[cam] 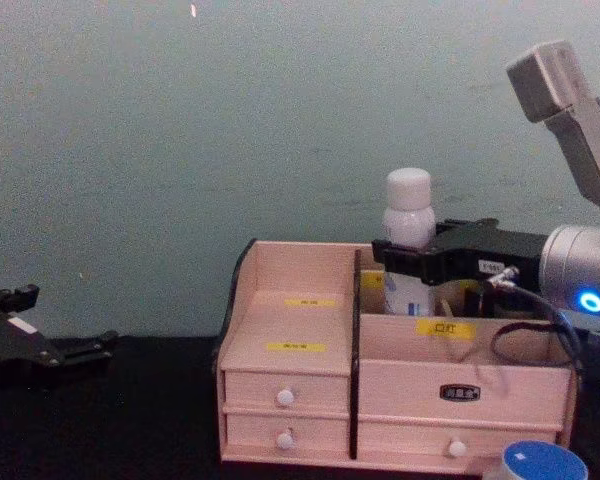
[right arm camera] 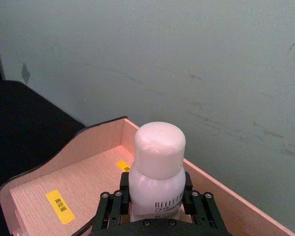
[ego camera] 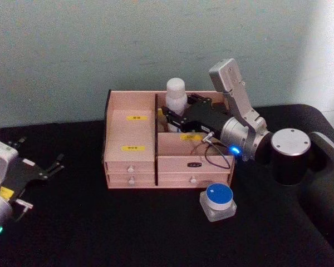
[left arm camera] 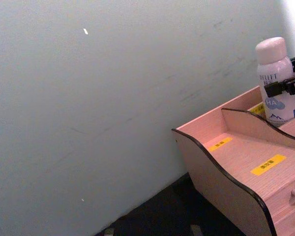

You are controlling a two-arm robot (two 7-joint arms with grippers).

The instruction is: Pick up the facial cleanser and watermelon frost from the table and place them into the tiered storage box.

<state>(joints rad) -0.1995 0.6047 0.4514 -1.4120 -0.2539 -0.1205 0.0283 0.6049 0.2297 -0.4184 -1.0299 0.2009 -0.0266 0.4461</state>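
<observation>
Black fingers of the right gripper (ego camera: 175,114) grip the white facial cleanser (ego camera: 176,92), upright in the back right compartment of the tiered storage box (ego camera: 128,130). If released before its base is seated, it may tip over. The watermelon frost (ego camera: 217,201) sits on the table (ego camera: 100,233) before the drawers, and the left gripper (ego camera: 47,167) is parked at far left, fingers apart

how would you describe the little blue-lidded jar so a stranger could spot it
Find the pink tiered storage box on the black table. On the tabletop just in front of its right-hand drawers sits a small clear jar. Its round blue lid sets it apart from the tall white bottle up in the box, clasped by the right gripper.
</observation>
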